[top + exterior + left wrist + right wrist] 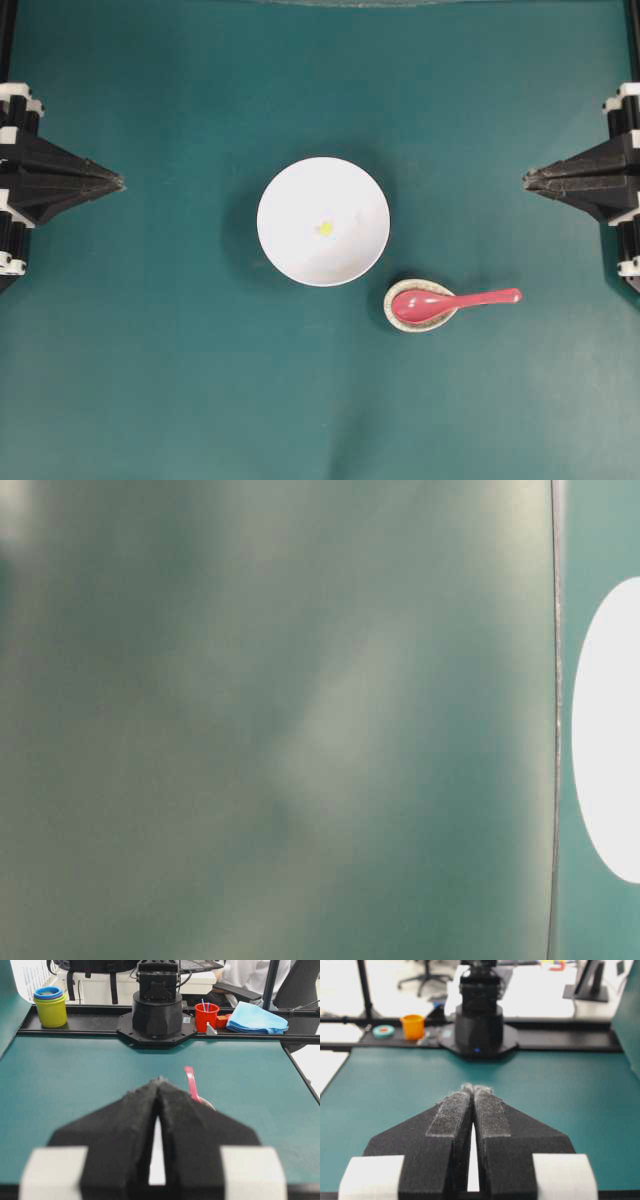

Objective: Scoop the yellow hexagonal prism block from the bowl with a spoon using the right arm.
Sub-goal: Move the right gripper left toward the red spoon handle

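Both tools, left (pixel 118 182) and right (pixel 528 179), point level across the table, tips pressed together, gripping nothing.

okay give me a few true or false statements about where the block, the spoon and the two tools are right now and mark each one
1. The yellow block lies inside the white bowl. True.
2. The pink spoon is held by the right tool. False: its scoop rests in the small speckled dish, handle pointing right, with no tool near it.
3. The right tool is shut. True.
4. The left tool hovers over the bowl. False: it sits at the left edge of the overhead view, well clear of the bowl, shut.
5. The spoon's dish touches the bowl. False: green table shows between them.
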